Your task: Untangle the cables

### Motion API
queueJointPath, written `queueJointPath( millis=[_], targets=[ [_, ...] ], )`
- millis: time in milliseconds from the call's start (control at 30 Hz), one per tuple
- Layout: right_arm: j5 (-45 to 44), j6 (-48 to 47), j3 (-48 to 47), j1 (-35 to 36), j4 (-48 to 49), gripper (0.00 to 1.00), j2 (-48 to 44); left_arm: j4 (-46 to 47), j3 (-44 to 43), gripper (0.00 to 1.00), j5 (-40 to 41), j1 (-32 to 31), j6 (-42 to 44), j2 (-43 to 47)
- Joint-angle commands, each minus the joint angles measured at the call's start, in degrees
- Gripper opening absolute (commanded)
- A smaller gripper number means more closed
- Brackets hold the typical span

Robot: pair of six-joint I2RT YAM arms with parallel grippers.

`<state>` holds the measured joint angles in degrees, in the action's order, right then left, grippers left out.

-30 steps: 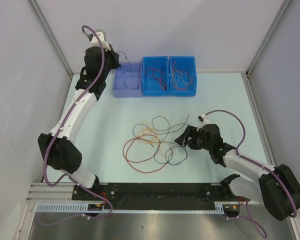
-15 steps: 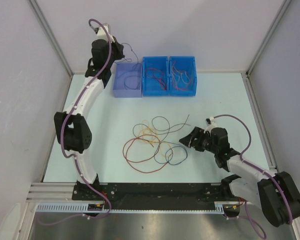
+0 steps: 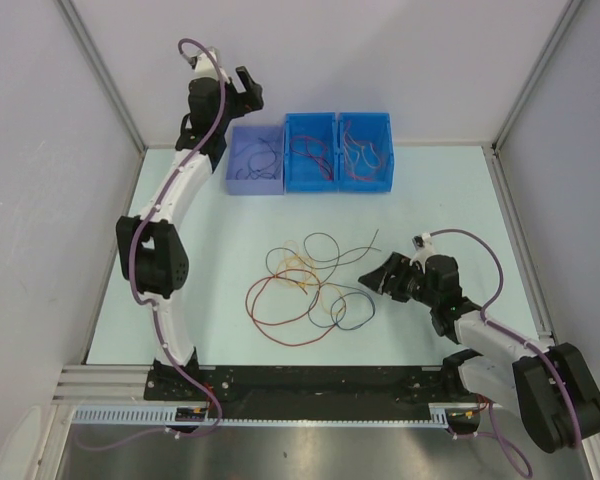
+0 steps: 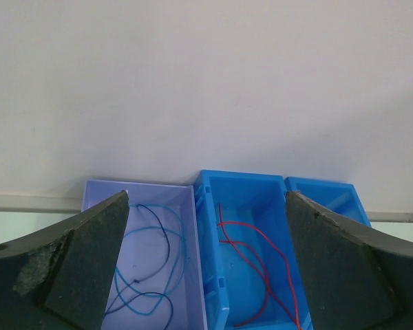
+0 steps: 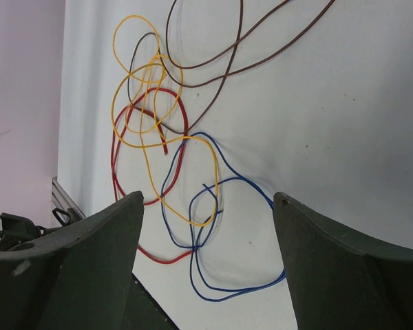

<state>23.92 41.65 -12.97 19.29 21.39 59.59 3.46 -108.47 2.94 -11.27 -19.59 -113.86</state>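
Hovering our right end effector (image 3: 374, 277), open and empty like the left end effector (image 4: 206, 196), we risk pinching crossed cables (image 3: 302, 284) together, cinching them tighter.

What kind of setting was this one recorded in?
Probably a lab robot cell, not a home: plain panel walls enclose a pale tabletop, two arms are bolted to a metal rail, and plastic sorting bins hold cables.
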Motion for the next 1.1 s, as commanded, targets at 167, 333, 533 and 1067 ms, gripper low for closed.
queueJointPath(
  millis=[167, 333, 533, 1067],
  targets=[
    [1.04, 0.36, 0.32, -0.57, 3.31, 0.8, 0.44, 0.49, 7.02, 1.0, -2.05, 0.19, -4.74, 7.68],
    [1.3, 0.36, 0.4, -0.74, 3.4, 0.8, 0.35, -0.12, 20.82, 1.0, -2.5, -0.51, -11.6, 17.43],
    [1.57, 0.54, 0.4, -1.01, 3.4, 0.8, 0.52, -9.86, 30.41, 1.0, -0.75, -4.37, -11.17, 26.31],
    [3.23, 2.12, 0.49, -3.82, 3.57, 0.8, 2.28, -22.53, 64.59, 0.89, 4.45, -32.04, -5.53, 63.49]
  ],
)
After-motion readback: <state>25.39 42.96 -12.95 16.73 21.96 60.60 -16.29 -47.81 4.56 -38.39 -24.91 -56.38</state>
